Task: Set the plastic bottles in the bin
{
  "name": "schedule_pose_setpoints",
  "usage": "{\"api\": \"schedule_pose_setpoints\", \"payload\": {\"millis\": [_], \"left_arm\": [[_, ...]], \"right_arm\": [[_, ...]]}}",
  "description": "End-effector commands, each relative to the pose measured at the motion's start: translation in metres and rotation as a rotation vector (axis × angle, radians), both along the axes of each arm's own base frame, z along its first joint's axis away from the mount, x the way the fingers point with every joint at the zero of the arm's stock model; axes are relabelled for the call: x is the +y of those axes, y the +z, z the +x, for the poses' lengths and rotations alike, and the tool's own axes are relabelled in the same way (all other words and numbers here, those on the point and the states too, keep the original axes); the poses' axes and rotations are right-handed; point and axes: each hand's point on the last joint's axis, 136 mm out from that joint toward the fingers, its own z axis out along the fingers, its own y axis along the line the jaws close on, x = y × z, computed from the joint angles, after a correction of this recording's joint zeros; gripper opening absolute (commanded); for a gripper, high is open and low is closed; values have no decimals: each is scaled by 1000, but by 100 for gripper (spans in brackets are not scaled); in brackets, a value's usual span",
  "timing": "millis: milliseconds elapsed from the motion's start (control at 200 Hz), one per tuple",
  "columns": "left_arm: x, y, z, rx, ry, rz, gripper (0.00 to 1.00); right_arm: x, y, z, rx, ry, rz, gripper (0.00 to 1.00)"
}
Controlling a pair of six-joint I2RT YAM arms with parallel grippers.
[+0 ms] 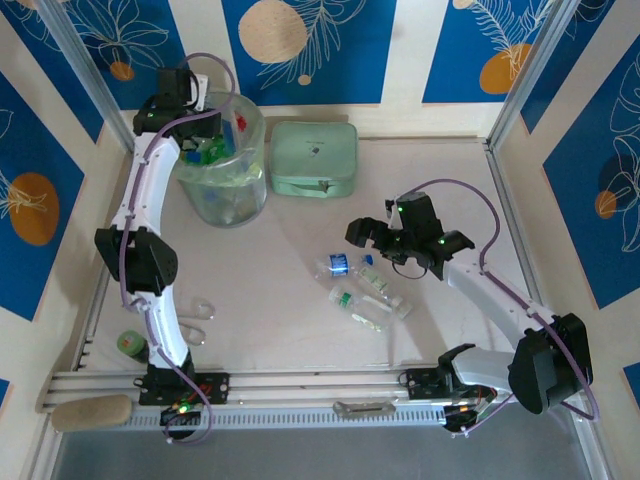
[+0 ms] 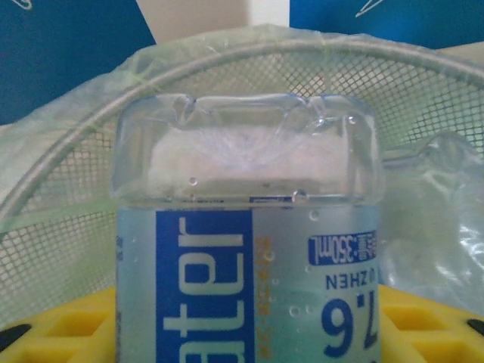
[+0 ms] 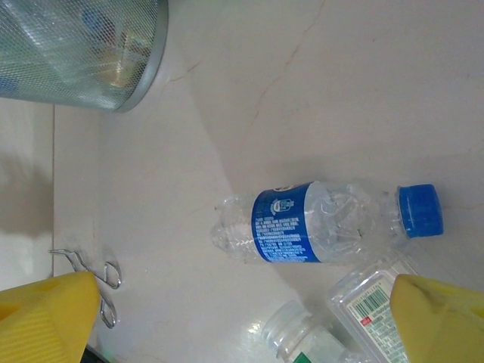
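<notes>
My left gripper (image 1: 205,112) hangs over the bin (image 1: 262,130), a round pale-green mesh bucket lined with a clear bag. Its yellow fingers (image 2: 64,327) sit on either side of a clear plastic bottle (image 2: 249,227) with a blue label, held base-up above the bin's rim (image 2: 423,57). Green, blue and red bottles lie inside the bin. Three plastic bottles lie mid-table: a blue-capped one (image 1: 338,266) (image 3: 325,223), a clear one with a barcode label (image 1: 385,285) (image 3: 370,302), and a green-labelled one (image 1: 357,306) (image 3: 302,340). Just above them, my right gripper (image 1: 368,240) (image 3: 246,318) is open and holds nothing.
A flat mint-green case (image 1: 314,157) sits right of the bin. A metal clip (image 1: 200,320) (image 3: 106,291) lies near the left arm. A green-lidded item (image 1: 131,344) and a tan handle (image 1: 90,412) rest at the front left, a metal tool (image 1: 362,407) on the front rail.
</notes>
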Motion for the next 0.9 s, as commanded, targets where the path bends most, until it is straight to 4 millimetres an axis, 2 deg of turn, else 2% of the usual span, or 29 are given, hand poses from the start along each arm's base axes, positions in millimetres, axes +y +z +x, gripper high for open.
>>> {"api": "schedule_pose_setpoints", "payload": {"millis": [0,85,190,295,385,445,555,680,790,895], "left_arm": [[6,13,0,-17,10,-29,59],[7,13,-2,-13,12,-33,63],[6,20,-5,-23,11,-45,78],[4,37,-12,-56,9,-66,93],[-1,56,-23,-88,-3,-104,100],[-8,69,-33,-106,-27,-147,100],[-28,91,-57,-143,-85,-230,100],[-61,97,-90,-179,-166,-286,100],[-95,93,-124,-211,-244,-313,100],[-125,74,-154,-208,-315,-356,100]], "right_arm": [[-3,13,0,-31,3,-11,99],[-2,14,1,-32,4,-9,99],[-1,15,2,-32,8,-8,99],[-1,16,2,-32,13,-13,99],[-4,18,1,-31,17,-43,99],[-9,16,-2,-21,19,-80,99],[-17,10,-13,8,39,-142,99],[-23,-5,-31,78,74,-203,99],[-30,-23,-52,160,101,-277,99],[-33,-37,-66,210,137,-342,99]]}}
